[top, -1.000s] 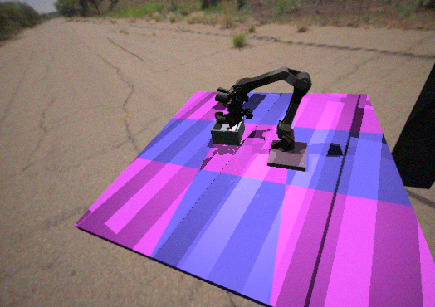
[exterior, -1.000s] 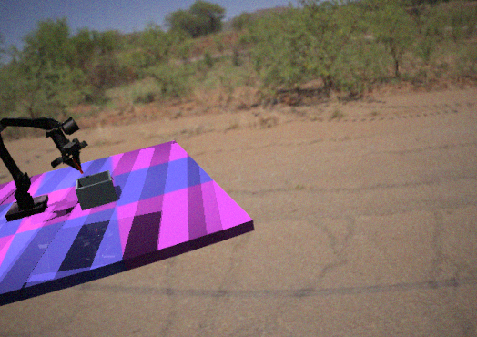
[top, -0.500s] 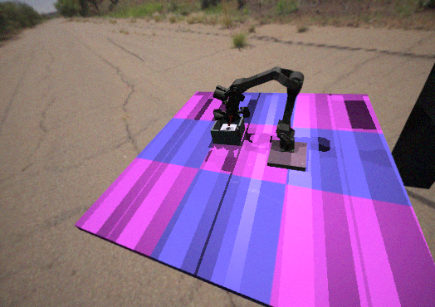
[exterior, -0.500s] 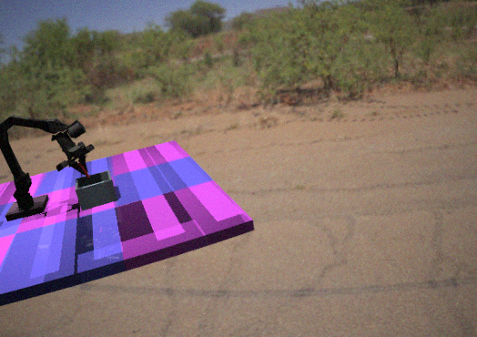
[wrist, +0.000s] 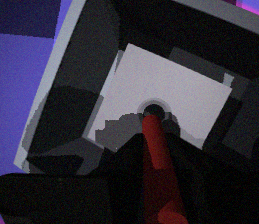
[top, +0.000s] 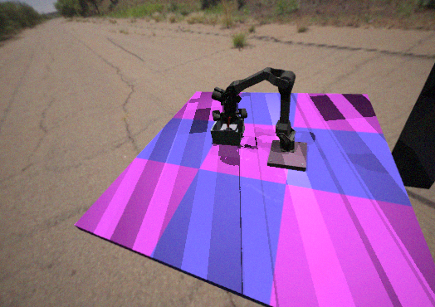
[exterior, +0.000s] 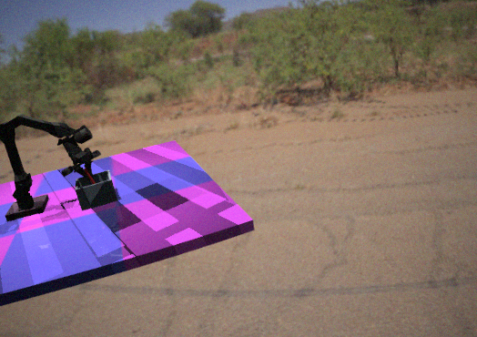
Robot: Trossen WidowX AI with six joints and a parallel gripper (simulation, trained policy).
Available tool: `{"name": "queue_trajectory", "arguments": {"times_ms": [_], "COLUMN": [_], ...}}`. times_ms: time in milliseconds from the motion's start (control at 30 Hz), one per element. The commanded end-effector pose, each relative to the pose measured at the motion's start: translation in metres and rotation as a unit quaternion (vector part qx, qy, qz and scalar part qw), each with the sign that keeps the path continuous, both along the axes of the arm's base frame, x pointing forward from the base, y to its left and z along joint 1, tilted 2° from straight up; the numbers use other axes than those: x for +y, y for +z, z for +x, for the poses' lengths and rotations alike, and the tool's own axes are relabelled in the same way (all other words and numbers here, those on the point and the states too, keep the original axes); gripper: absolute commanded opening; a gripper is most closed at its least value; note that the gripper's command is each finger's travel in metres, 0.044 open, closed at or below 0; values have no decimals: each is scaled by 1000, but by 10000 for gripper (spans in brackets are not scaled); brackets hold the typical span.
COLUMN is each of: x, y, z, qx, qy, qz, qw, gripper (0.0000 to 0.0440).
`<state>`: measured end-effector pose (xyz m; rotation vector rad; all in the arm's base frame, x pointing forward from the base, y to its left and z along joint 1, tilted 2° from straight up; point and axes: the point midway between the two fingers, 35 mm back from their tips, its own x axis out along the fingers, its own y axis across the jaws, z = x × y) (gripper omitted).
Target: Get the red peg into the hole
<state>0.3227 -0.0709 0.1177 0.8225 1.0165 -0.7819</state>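
Observation:
The red peg point(top: 228, 121) point(exterior: 90, 177) point(wrist: 157, 152) is held in my gripper point(top: 229, 117) point(exterior: 88, 172) point(wrist: 153, 139), which is shut on it. The peg points down into the open dark box point(top: 225, 138) point(exterior: 97, 197) point(wrist: 49, 85), and the fingertips are at about the box's opening. The pale plate point(wrist: 175, 82) lies at the box's bottom. In the wrist view its round hole point(wrist: 153, 109) shows just beyond the peg's tip, which overlaps the hole's near edge. The peg looks tilted in the exterior view. Whether the tip touches the plate cannot be told.
The box's walls stand around the peg and fingers. The arm's base plate point(top: 286, 157) point(exterior: 27, 209) stands beside the box on the pink and blue table point(top: 224, 207) point(exterior: 155, 214). A black block point(top: 419, 145) stands at the right edge of the top view.

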Motion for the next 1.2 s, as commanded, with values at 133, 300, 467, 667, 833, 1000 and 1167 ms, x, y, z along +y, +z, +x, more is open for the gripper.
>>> {"name": "queue_trajectory", "arguments": {"times_ms": [133,300,467,667,833,1000,1167], "x": [-5,-9,-12,-17,-21,-26,-33], "y": [-21,-29,-29,-21,-16,-14,-13], "z": [7,10,15,29,40,48,54], "qx": [26,41,56,59,62,68,76], "qy": [8,20,31,45,57,68,75], "qz": [6,2,-3,-10,-11,-11,-10], "qw": [1000,999,998,997,996,995,994], "gripper": [27,140,158,144,134,129,125]}}
